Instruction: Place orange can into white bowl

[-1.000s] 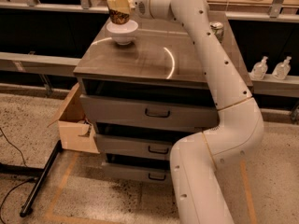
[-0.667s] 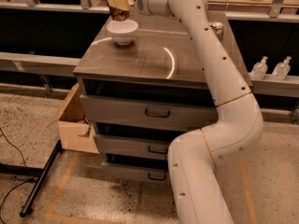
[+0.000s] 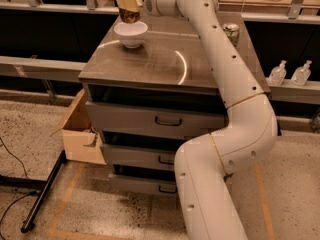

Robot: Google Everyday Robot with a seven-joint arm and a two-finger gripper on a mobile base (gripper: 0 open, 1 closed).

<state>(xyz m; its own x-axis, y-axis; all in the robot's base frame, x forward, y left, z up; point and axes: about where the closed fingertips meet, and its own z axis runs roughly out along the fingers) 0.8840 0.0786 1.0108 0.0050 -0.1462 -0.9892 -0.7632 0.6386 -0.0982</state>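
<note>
The white bowl [image 3: 131, 33] stands upright on the far left part of the steel cabinet top [image 3: 165, 64]. My gripper [image 3: 128, 3] hangs just above the bowl, shut on the orange can [image 3: 129, 14], whose brown patterned lower end shows below the pale fingers [image 3: 130, 1]. The can's bottom is just above the bowl's rim, a little left of its middle. The can's top is hidden by the gripper and the frame edge.
A white-and-green soda can [image 3: 230, 34] stands at the far right of the cabinet top. The cabinet has three drawers [image 3: 165, 120]. An open cardboard box [image 3: 80, 129] sits on the floor at its left. Two clear bottles [image 3: 290, 74] stand on a shelf at right.
The gripper with the can has shifted a little, staying above the bowl. The bowl has not moved.
</note>
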